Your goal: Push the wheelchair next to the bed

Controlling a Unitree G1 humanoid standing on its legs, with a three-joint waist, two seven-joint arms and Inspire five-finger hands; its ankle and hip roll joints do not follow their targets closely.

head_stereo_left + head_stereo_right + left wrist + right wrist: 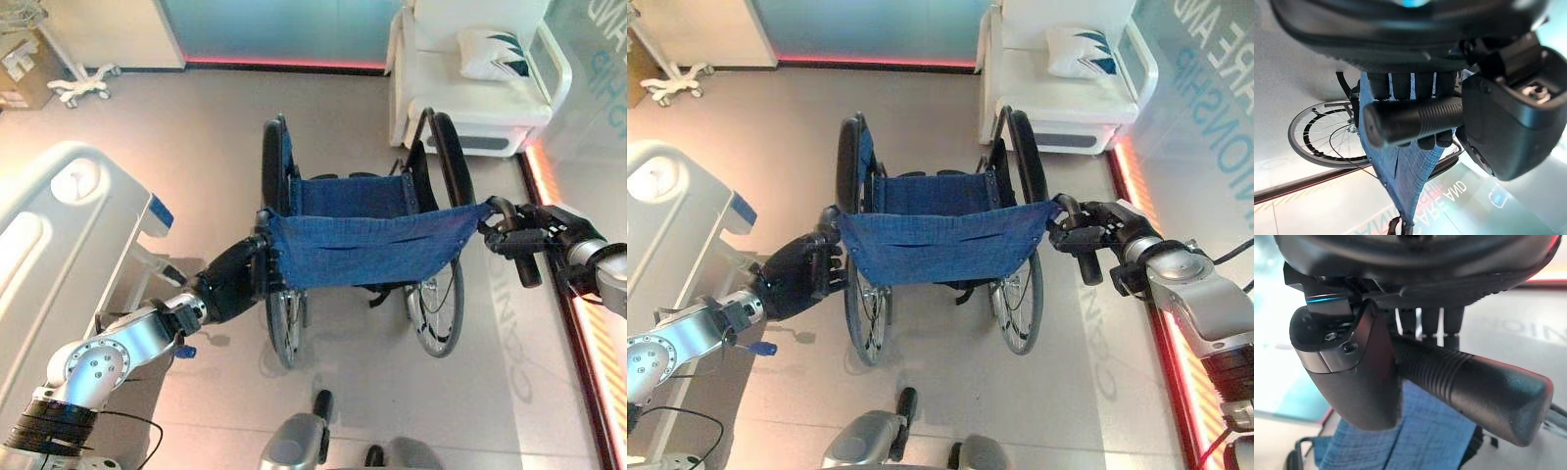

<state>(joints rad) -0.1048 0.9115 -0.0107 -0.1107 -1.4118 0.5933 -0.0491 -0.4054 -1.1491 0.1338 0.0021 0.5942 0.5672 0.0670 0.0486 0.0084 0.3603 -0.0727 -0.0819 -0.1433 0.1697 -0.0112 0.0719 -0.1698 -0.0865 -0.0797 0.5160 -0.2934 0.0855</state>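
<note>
1. Two hands on the push handles, one per side. The left hand [801, 277] has its fingers curled around the ribbed left grip [1410, 122], which the left wrist view shows plainly.
2. Over on the other side, the right hand [1095, 235] is wrapped the same way, thumb [1352, 382] and fingers clamped on the right grip [1469, 382]. A hold on both handles looks like the way to keep the chair running straight, or to turn it by pushing one side harder.
3. Between the hands stretches the blue backrest [367, 245] of the wheelchair [362, 201], pulled taut from post to post. The chair stands on the floor [196, 137] facing away from the robot, big wheels [1019, 304] down, seat open.
4. To the robot's left lies the bed [59, 225], its pale footboard near the left arm, with a gap of floor between it and the chair. My read: the chair is near the bed but not yet drawn up beside it.
5. Further off, ahead and to the right, sits a white armchair [490, 98] with a cushion [495, 54]; a straight push would head toward it, so a leftward steer seems called for.
6. Far left, a wheeled stand base [83, 88] waits by the wall.
</note>
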